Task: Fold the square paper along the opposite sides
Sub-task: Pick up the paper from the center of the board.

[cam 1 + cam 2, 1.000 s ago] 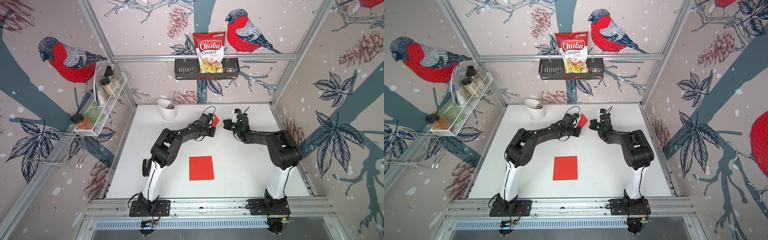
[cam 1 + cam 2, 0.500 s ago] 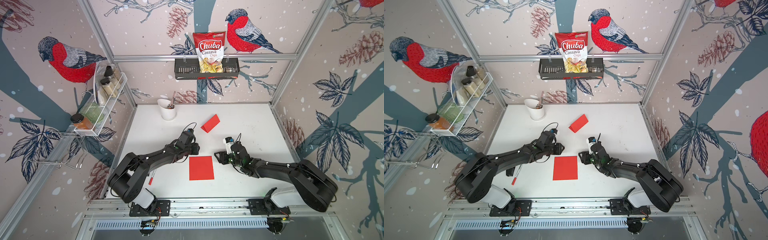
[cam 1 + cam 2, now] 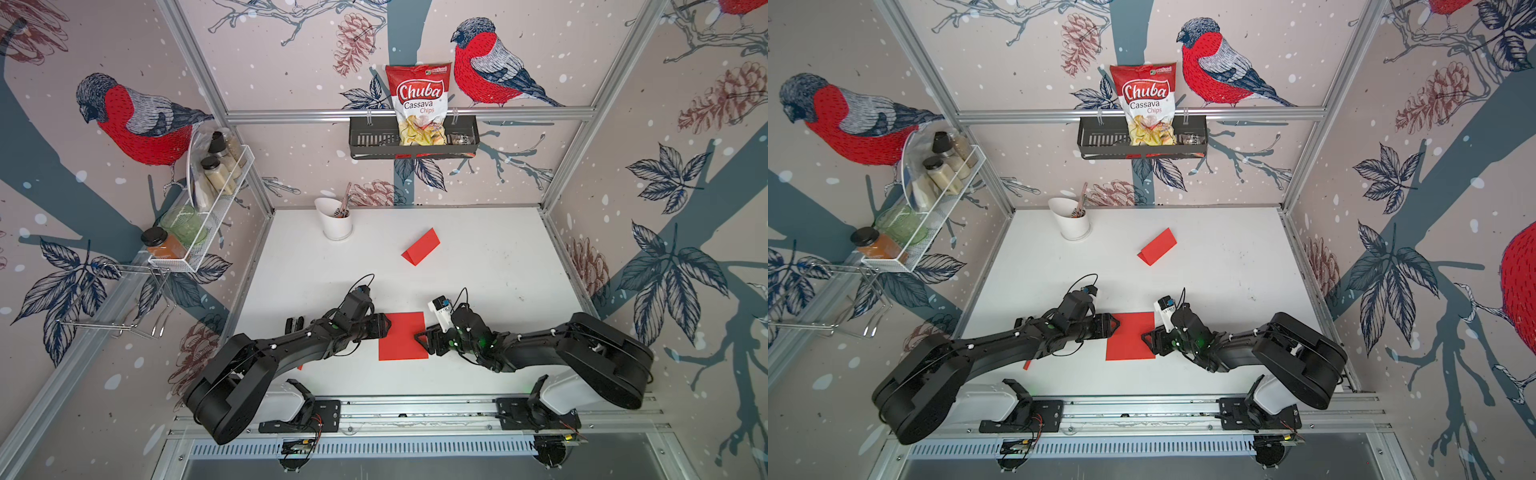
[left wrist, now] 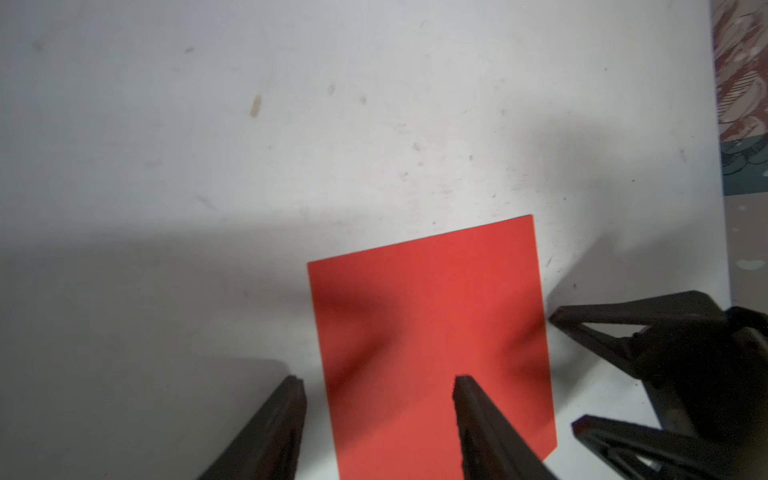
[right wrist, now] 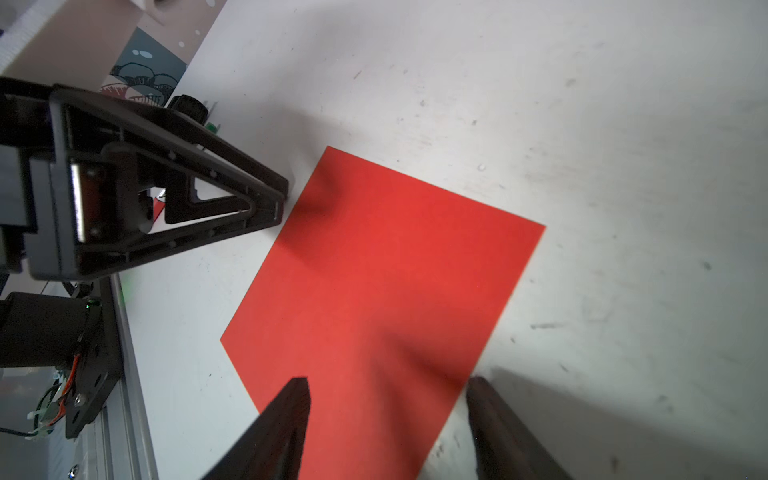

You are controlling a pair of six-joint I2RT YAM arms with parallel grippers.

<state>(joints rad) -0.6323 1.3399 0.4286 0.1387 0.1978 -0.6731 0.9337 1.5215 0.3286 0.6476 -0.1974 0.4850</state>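
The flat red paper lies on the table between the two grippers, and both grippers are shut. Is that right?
No: both grippers are open, not shut. The left wrist view shows the left gripper with jaws apart at the flat red paper, the right wrist view the right gripper likewise. The rest is right.

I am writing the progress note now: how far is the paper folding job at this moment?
Done: one folded red paper lies at the back of the table. In hand: the left gripper and right gripper, fingers open, sit at opposite edges of the flat red square; nothing is gripped. Left: lifting one side, bringing it onto the opposite side, and creasing.
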